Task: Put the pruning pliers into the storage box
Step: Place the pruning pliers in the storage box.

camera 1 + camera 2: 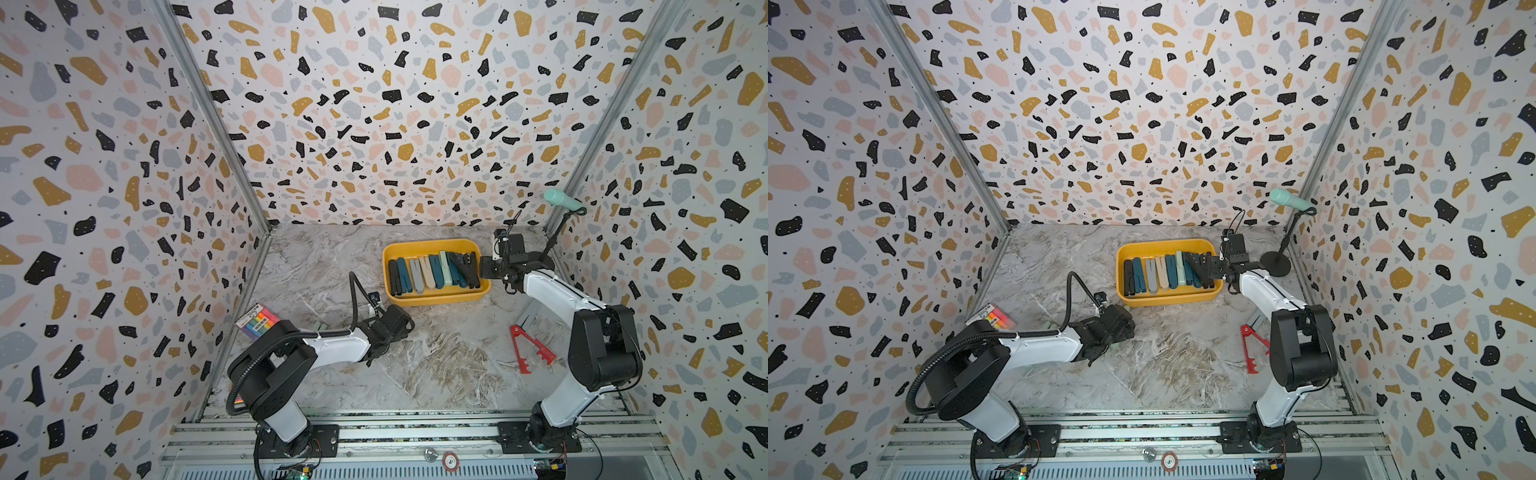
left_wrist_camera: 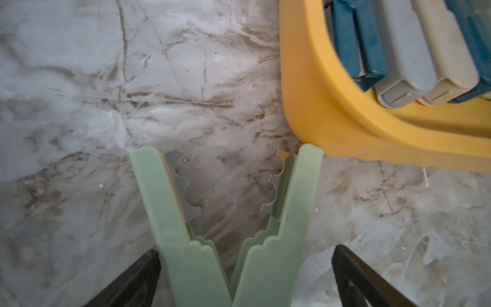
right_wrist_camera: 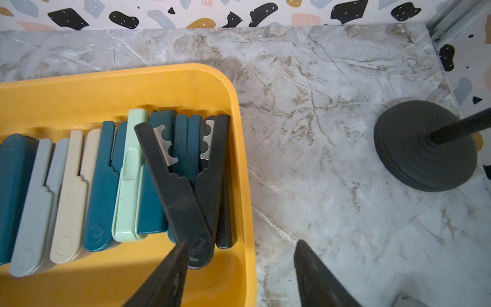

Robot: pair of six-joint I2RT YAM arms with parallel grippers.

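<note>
The yellow storage box point(image 1: 432, 242) point(image 1: 1167, 243) stands at the back of the table with several pruning pliers point(image 1: 424, 272) side by side in it. Black pliers point(image 3: 180, 191) lie splayed on top of that row at the box's right end. My right gripper point(image 3: 241, 240) point(image 1: 484, 268) hangs open over the right rim point(image 3: 247, 186), one fingertip above the black pliers' hinge. Mint pliers point(image 2: 172, 212) lie spread in a V between the fingers of my open left gripper point(image 2: 245, 248) point(image 1: 401, 322), short of the box's near left corner point(image 2: 318, 106). Red pliers point(image 1: 530, 347) point(image 1: 1252, 347) lie open beside the right arm.
A mint microphone point(image 1: 561, 199) on a black stand, its round base point(image 3: 425, 146) on the marble, stands in the back right corner close to the box. A rainbow-striped packet point(image 1: 257, 322) lies by the left wall. Patterned walls close off three sides.
</note>
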